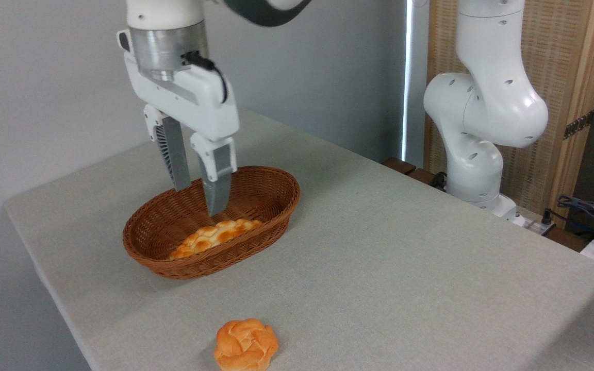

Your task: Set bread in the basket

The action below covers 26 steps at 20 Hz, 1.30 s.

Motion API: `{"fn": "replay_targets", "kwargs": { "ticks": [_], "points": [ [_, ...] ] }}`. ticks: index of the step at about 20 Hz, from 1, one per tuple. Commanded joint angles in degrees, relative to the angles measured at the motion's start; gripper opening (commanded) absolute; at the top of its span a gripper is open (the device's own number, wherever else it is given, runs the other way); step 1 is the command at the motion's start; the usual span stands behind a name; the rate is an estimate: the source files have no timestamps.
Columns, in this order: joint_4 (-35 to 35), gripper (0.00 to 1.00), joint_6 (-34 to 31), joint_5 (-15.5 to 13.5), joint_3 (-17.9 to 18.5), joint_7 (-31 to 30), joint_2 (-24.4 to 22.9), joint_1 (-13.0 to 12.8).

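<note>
From the one camera I see my gripper (198, 200) hanging with its fingers apart and nothing between them. The bread (215, 236) lies just below it, flat inside the basket (271, 178). I judge the placing done; only lifting clear is left. A bun (246, 344) sits well apart, nearer the camera.

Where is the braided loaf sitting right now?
The braided loaf lies inside the wicker basket, left of centre in the picture, against its near wall, below the open gripper and apart from its fingers.
</note>
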Motion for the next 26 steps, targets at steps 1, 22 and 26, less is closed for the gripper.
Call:
{"fn": "replay_targets", "kwargs": {
  "ticks": [1,22,26],
  "points": [
    [0.61,1.0,-3.56,0.71,4.07,1.2,-1.85,-0.83],
    [4.74,1.0,-10.69,-0.08,3.55,2.0,-1.41,-0.39],
    [4.65,1.0,-10.16,0.18,3.64,2.0,-1.41,-0.31]
  ]
}}
